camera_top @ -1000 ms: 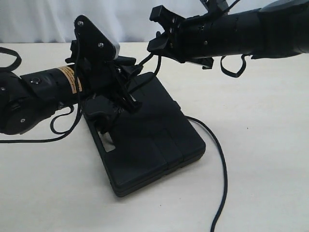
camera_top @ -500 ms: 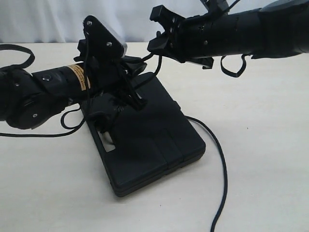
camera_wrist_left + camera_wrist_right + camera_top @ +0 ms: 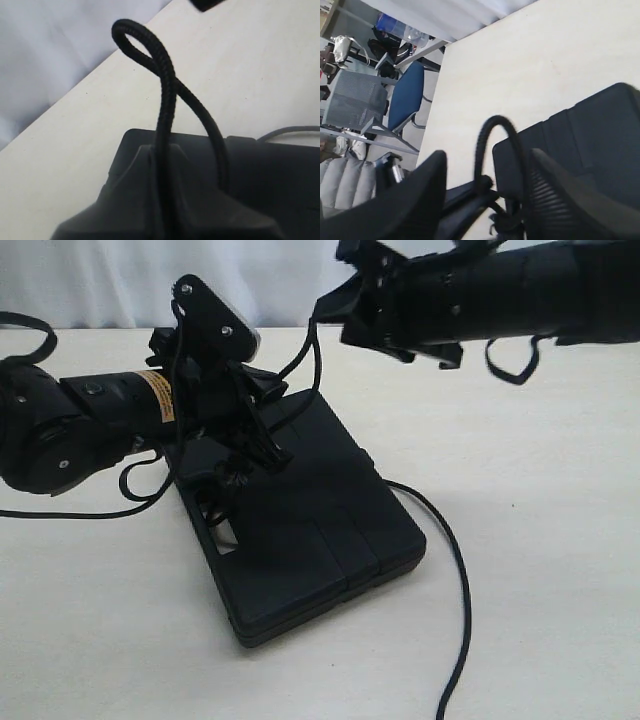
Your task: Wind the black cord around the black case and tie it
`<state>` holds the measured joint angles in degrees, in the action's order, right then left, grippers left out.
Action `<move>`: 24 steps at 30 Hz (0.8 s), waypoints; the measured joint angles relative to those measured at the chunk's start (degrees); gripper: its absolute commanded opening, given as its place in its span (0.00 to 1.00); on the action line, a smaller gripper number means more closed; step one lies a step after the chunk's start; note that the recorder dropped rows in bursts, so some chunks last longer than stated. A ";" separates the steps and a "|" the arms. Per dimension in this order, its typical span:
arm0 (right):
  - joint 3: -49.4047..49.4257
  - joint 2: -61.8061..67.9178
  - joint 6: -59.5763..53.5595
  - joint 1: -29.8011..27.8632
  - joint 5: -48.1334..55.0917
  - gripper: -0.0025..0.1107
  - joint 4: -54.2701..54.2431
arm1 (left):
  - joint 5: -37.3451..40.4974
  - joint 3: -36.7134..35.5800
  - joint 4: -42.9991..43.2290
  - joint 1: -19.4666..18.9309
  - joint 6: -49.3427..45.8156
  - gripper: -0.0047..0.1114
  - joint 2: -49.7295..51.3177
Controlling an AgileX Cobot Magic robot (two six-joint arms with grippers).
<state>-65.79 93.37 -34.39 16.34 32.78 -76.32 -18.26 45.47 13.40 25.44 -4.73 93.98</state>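
- Black rectangular plastic case [image 3: 320,540] lies flat mid-counter [image 3: 540,460], its handle slot toward the left edge.
- Left end effector [image 3: 250,452] stays clamped on the thin black braided cord [image 3: 167,95] at the case's far end, with a loop standing above it.
- Right end effector [image 3: 338,285], jaws spread, has lifted toward the far edge. The cord only arcs between its fingers, so the tie looks undone.

Your right claw [image 3: 335,285] has gone up and back, closer to the far edge of the tabletop [image 3: 540,540]. The black cord [image 3: 316,345] below it now stands taller over the black case [image 3: 330,520]. Your left claw [image 3: 245,455] has stayed in about the same place.
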 measured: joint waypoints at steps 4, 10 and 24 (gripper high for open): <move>-0.11 -3.17 4.93 -5.51 5.12 0.53 14.90 | 2.41 0.00 -0.12 -0.05 0.00 0.04 -2.44; -0.21 -5.59 10.12 -6.99 20.31 0.53 49.82 | 5.75 0.00 -0.12 -0.05 0.00 0.04 -3.71; 12.99 -6.28 -22.12 18.82 36.63 0.39 77.43 | 6.72 0.00 -0.12 -0.05 0.00 0.04 -3.71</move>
<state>-52.80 87.09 -56.51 35.16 69.41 1.12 -11.54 45.47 13.28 25.40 -4.73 90.27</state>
